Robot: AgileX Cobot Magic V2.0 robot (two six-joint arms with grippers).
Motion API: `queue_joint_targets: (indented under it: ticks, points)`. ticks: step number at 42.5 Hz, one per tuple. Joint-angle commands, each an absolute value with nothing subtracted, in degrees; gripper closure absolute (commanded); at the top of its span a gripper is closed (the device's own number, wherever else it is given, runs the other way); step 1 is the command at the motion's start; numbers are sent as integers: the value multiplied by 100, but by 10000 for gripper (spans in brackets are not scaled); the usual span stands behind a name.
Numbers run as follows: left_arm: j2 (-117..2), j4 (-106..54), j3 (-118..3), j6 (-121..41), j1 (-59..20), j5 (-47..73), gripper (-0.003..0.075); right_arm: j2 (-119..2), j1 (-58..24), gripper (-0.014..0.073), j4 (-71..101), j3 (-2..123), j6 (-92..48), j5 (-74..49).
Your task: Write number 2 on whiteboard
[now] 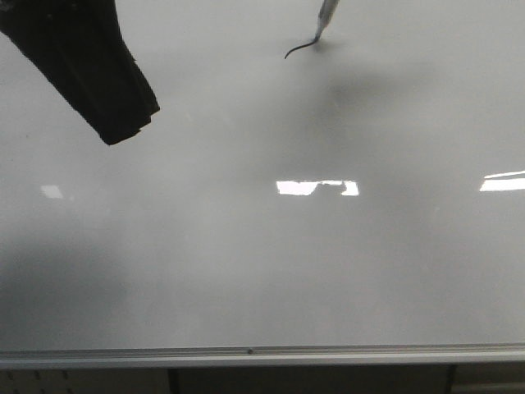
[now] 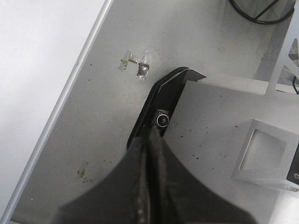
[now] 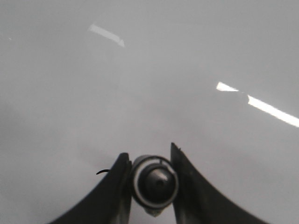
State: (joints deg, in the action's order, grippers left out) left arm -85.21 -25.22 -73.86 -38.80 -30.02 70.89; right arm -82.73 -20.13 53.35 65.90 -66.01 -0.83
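Glossy and grey-white, the whiteboard [image 1: 262, 271] is filling the front view, its silver rail [image 1: 262, 355] running along the near edge and bright light reflections [image 1: 317, 188] lying across the middle. Far up the board, right of centre, a short curved dark stroke [image 1: 299, 48] is being laid down: only the first bend of the number 2 is drawn, with the diagonal and the flat tail not yet made. The marker [image 1: 326, 18] is being held tip-down at the end of that stroke, and in the right wrist view the right claw [image 3: 150, 161] is seen clamped around the marker's round barrel [image 3: 154, 182]. The left claw [image 2: 150, 154] is being kept off to the side with its fingers pressed together on nothing, over a grey counter [image 2: 107, 116] beside the board's edge. Several risks are being judged from here. If the tip is being lifted even slightly, the line could be broken; if it is being pressed too hard, the barrel could be pushed back through the fingers or tilted. Because the stroke is being made so near the board's far edge, reach could be strained and the curve distorted
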Motion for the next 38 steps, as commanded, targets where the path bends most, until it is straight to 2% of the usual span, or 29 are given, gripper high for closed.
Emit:
queue_joint_targets:
  ticks: [1, 20, 30, 38]
  points:
    - [-8286, -2758, -7569, -3878, -3043, 7192, 740, -7961, -1880, 703, 5295, 6817, -6656, 400]
    - [-8286, -2758, -7569, -3878, -3043, 7192, 740, -7744, -970, 703, 5522, 6660, -6656, -375]
    - [-8286, -2768, -7569, -3878, -3043, 7192, 740, -7797, -1090, 703, 5594, 6194, -6656, -469]
    - [-8286, -2768, -7569, -3878, -3043, 7192, 740, -8049, -1517, 703, 5660, 6106, -6656, -379]
